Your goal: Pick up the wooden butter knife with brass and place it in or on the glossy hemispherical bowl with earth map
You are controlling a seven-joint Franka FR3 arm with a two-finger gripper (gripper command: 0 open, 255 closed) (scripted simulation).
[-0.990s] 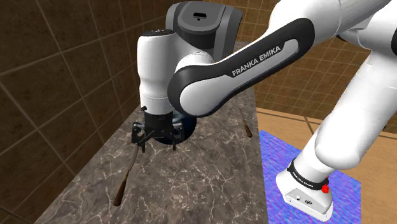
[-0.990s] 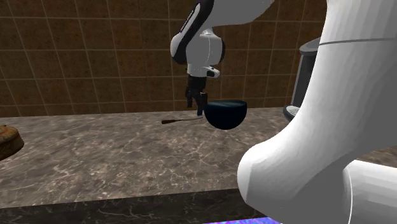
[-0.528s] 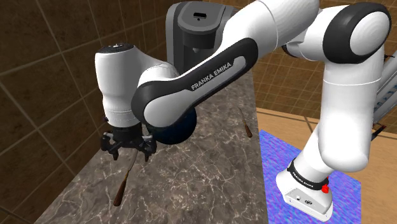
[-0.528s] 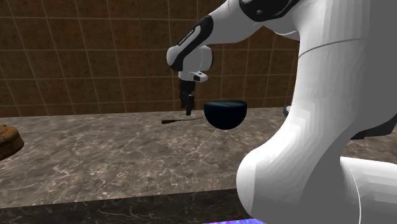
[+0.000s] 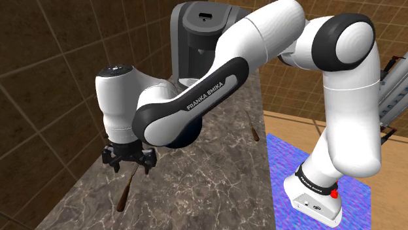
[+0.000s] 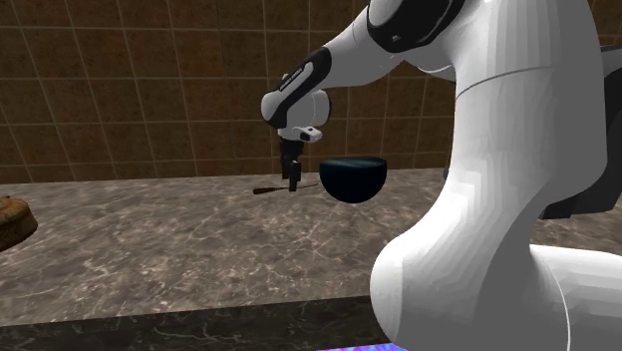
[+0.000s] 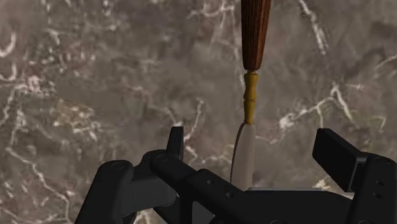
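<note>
The black two-finger tool point(image 7: 254, 153) hangs low over the dark marbled stone worktop point(image 5: 196, 186), its fingers point(image 7: 176, 141) spread wide and gripping nothing. The wooden-handled butter knife with a brass collar and pale blade point(image 7: 252, 95) lies flat, its blade between them, untouched, nearer the worktop's wall-side edge. Bare stone surrounds it. The dark glossy hemispherical bowl point(image 6: 353, 179) sits just beside the tool, toward the second exterior view's right.
</note>
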